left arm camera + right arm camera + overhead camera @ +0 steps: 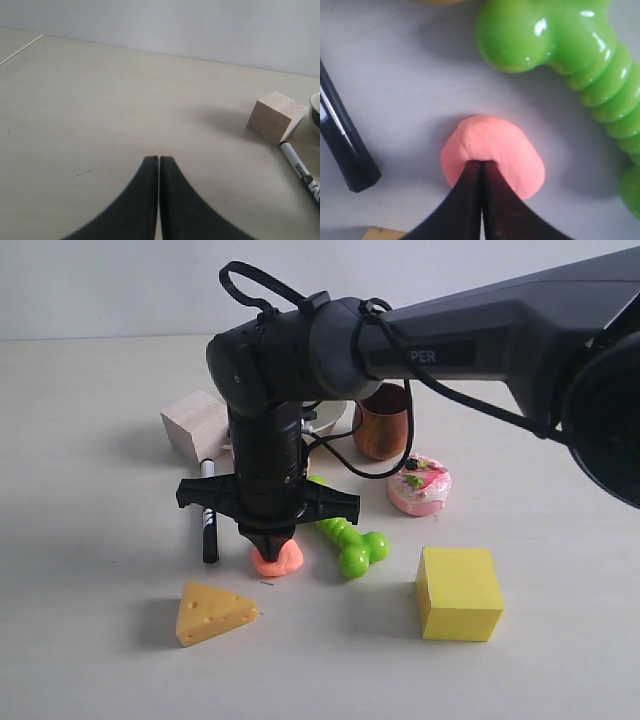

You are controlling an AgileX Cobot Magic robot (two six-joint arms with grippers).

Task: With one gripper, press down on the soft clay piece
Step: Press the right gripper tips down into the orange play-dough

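- Exterior: a pale table (90, 640) in front of a plain light wall. The right gripper (270, 543) points straight down, its tips pressed together and touching the top of the clay (280, 560). The clay lies between the marker (208, 525) and the green toy (352, 543), with the cheese (213, 613) near in front
- Farther back stand a block (195, 425) and a cup (383, 425). A cake (420, 486) and a yellow cube (459, 593) sit to the right, well apart from the clay
- Left wrist: the left gripper (159, 162) has its fingers pressed together over bare table, with the block and marker off to one side
- Right wrist: the joined tips rest on the clay and hide part of it. The marker lies on one side and the green toy on the other, neither touching the clay
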